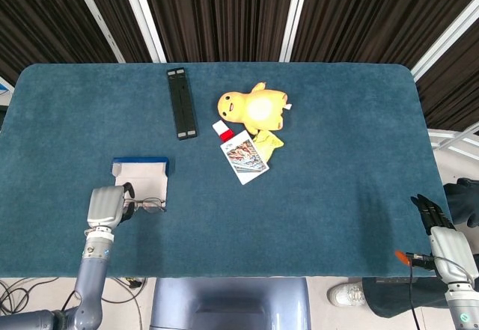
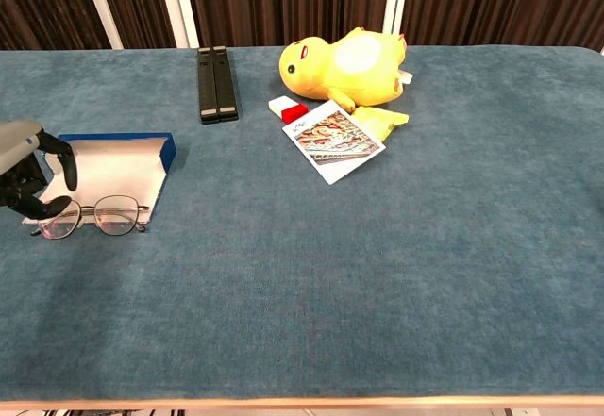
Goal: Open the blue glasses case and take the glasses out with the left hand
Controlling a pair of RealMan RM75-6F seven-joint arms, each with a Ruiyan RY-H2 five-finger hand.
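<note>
The blue glasses case (image 1: 140, 173) (image 2: 111, 165) lies open at the table's left, its pale lining facing up. Thin-rimmed glasses (image 1: 147, 206) (image 2: 92, 216) lie flat at its front edge, partly on the lining. My left hand (image 1: 105, 207) (image 2: 26, 176) hangs just left of the glasses. Its fingers are curved and apart, with the fingertips (image 2: 52, 208) at the left lens, and I see no grip on the frame. Beyond the table's front right corner, my right hand (image 1: 439, 233) holds nothing, its dark fingers straight.
At the back centre are a black folded bar (image 1: 182, 103) (image 2: 214, 83), a yellow plush duck (image 1: 254, 108) (image 2: 345, 62), a small red and white block (image 1: 221, 129) (image 2: 289, 109) and a printed card (image 1: 244, 156) (image 2: 335, 139). Blue cloth covers the table (image 1: 337, 158).
</note>
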